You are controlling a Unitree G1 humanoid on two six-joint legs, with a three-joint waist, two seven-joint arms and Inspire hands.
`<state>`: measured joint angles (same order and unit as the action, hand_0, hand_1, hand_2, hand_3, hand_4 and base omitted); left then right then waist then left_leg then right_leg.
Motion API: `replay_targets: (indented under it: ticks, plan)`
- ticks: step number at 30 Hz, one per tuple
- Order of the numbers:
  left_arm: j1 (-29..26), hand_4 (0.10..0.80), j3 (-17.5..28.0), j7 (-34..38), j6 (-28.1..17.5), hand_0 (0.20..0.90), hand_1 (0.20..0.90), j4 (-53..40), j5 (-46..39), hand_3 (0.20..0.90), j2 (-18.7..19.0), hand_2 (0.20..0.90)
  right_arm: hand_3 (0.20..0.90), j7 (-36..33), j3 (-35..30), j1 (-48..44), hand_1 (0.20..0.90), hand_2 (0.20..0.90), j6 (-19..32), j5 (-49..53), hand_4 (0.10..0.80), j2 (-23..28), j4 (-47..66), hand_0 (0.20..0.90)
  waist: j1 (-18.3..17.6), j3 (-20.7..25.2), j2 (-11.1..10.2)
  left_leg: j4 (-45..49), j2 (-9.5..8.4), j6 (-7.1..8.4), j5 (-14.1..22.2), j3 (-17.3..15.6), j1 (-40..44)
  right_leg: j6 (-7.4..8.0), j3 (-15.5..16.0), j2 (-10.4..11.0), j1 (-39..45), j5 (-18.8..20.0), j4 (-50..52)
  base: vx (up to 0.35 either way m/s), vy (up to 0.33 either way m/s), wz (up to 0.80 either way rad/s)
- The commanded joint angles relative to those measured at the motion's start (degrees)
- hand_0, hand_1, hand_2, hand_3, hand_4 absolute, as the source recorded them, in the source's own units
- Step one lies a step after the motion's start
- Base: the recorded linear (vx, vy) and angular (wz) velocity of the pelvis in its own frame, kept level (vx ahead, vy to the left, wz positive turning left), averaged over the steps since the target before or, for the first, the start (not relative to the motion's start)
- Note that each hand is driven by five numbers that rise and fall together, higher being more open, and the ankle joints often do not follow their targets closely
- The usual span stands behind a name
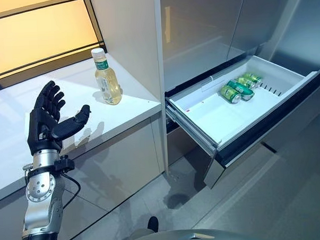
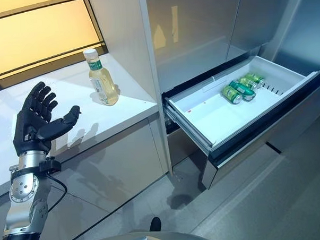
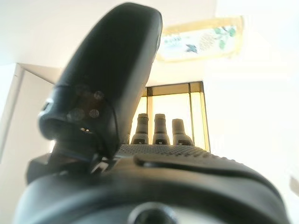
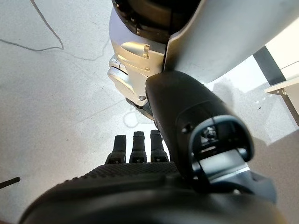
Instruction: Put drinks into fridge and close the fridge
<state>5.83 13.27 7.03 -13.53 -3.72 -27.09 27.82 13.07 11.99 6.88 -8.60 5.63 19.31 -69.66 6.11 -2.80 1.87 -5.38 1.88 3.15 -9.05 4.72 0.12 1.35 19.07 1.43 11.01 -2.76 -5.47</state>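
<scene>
Steel-grey fridge [image 1: 209, 33] fills the scene from twelve to three o'clock, its upper doors shut and its lower drawer [image 1: 203, 126] pulled well out toward four o'clock. Beside it, running from nine round to the centre, lies a white counter [image 1: 128, 113] with a glowing amber window [image 1: 34, 35] behind it at eleven o'clock. The drawer's pale inside holds green cans [image 1: 239, 88] lying on their sides, clustered close together at its far end, about two o'clock. On the counter, near the fridge wall at roughly eleven o'clock from centre, a clear bottle [image 1: 105, 77] of yellowish drink stands upright with a white cap. The robot's left hand [image 1: 46, 122] is raised at eight o'clock over the counter's near edge, fingers spread and thumb out, empty, well apart from the bottle. The right hand [image 4: 140, 186] shows only in its own wrist view, fingers straight and grasping nothing, over grey floor [image 4: 56, 93].
</scene>
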Motion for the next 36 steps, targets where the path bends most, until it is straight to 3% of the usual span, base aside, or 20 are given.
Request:
replay_targets:
  ticks: [1, 20, 36]
  plan:
    - [-9.5, 0.800, 0.7, 0.7, -1.6, 0.900, 0.900, -5.5, 0.6, 0.900, 6.5, 0.900, 0.900, 2.6, 1.0, -3.1, 0.900, 0.900, 1.4, 1.2, 0.800, -2.9, 1.7, 0.900, -0.7, 0.2, -1.6, 0.4, -3.04, -1.47, 10.8, 0.0, 5.2, 2.35, -6.1, 1.3, -2.5, 0.2, 1.0, 0.025, 0.007, -0.07]
    - [-15.0, 0.800, -1.5, 2.8, 9.4, 0.900, 0.900, -4.4, -1.9, 0.900, 7.4, 0.900, 0.900, 2.5, 2.1, -3.5, 0.900, 0.900, 0.7, 0.8, 0.800, -3.3, 1.4, 0.900, -1.9, 0.4, -1.4, 0.4, -2.91, -1.73, 11.4, -0.5, 6.2, 2.37, -6.7, 1.1, -2.0, -0.2, 1.1, 0.013, -0.001, -0.03]
    - [-18.5, 0.800, -1.6, 6.9, 10.4, 0.900, 0.900, -1.4, -1.2, 0.900, 8.8, 0.900, 0.900, 2.4, 2.8, -3.6, 0.900, 0.900, 0.3, 0.6, 0.800, -3.5, 1.2, 0.900, -2.8, 0.8, -1.2, 0.4, -2.89, -1.80, 11.5, -0.9, 6.5, 2.36, -7.2, 1.0, -2.0, -0.3, 1.3, 0.012, 0.001, -0.02]
